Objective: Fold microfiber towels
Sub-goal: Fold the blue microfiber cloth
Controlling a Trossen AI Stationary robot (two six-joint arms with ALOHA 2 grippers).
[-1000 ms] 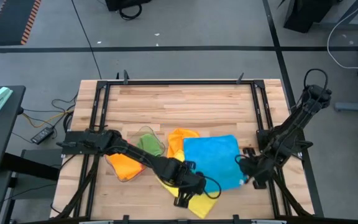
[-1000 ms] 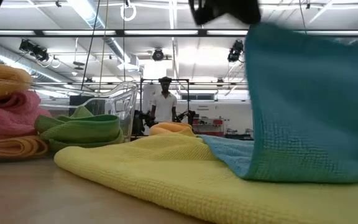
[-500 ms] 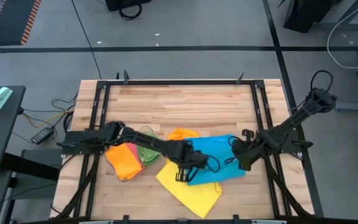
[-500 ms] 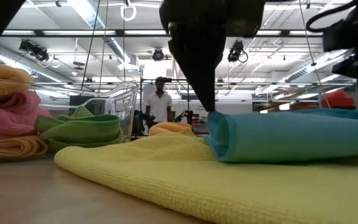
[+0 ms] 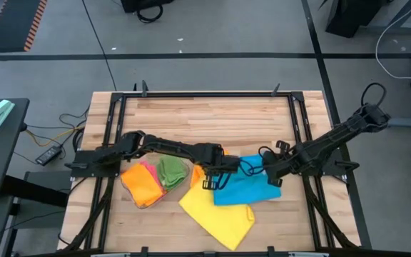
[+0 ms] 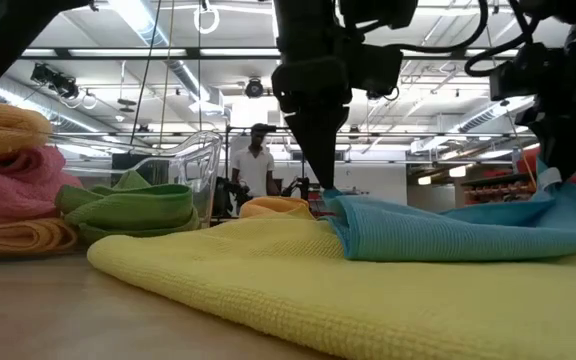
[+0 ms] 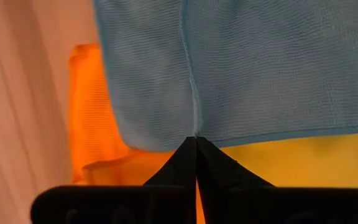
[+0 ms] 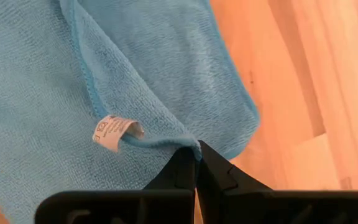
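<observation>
I have the blue towel (image 5: 245,187) folded over at centre right of the frame, long axis running left to right between my left tool (image 5: 212,173) and right tool (image 5: 268,171), each pinched shut on an upper corner, so both sit equally near.

No legible text; towel tag (image 8: 112,132) unreadable.

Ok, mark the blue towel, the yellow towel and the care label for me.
blue towel (image 5: 245,187), high view, middle of its folded top layer.
yellow towel (image 5: 216,213), high view, bare middle of the cloth.
care label (image 8: 112,132), right wrist view, white tag at the blue hem.
</observation>
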